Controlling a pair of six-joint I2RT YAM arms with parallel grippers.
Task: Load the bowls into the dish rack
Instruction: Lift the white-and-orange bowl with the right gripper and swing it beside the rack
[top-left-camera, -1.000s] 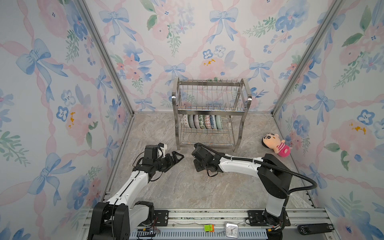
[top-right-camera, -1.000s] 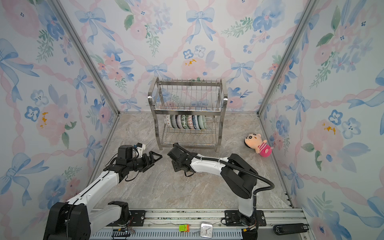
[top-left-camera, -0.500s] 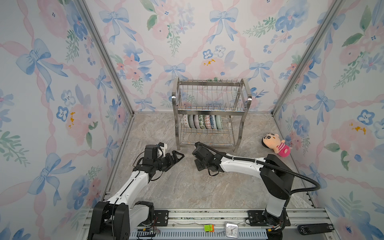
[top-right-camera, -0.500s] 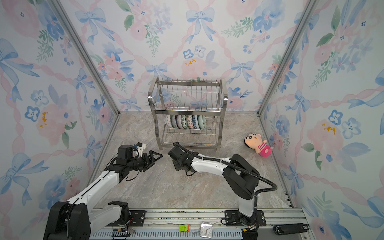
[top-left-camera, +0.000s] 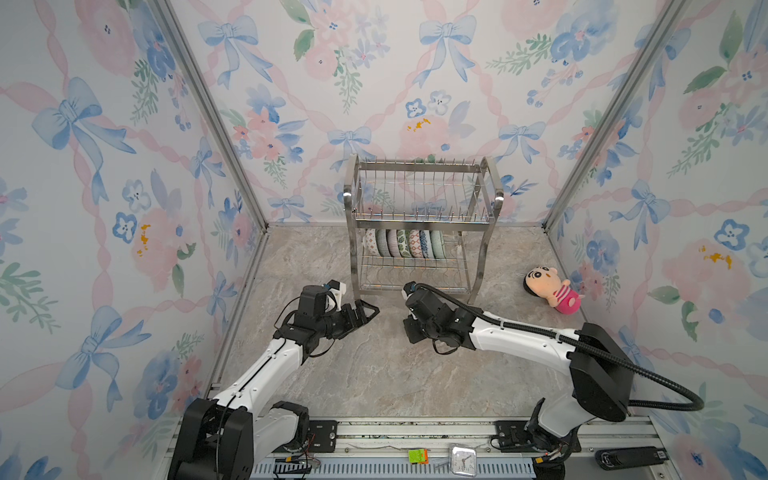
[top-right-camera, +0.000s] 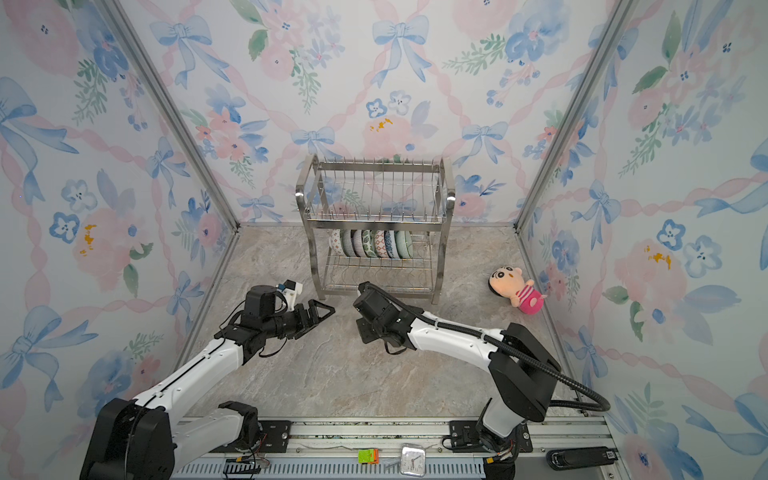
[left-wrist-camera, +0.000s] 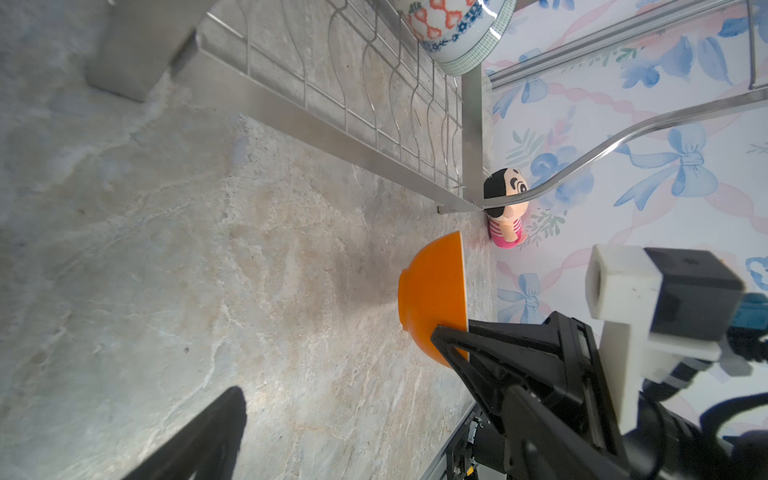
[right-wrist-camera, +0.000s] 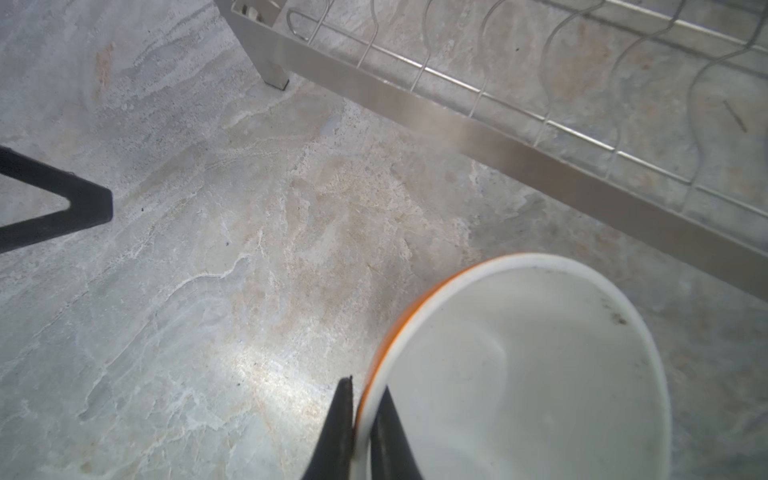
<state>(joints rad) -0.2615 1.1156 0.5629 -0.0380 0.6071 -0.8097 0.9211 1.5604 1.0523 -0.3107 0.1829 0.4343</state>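
**On marble tabletop, R gripper pinching orange-and-white bowl**

Tabletop is lying bare betw. arms, walls closing three sides. Dish rack is standing at back w/ seven bowls on edge inside. Pinched bowl is sitting near rack's front rail. L gripper is hovering wide open nearby. Vs a sec ago, R jaws are tighter.

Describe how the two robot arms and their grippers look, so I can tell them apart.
The left arm and right arm are alike: white link shells, black joints and bases. Only the right carries a thick black ribbed hose looping off its elbow. The left gripper and right gripper have black, hollow triangular fingers with white camera brackets.
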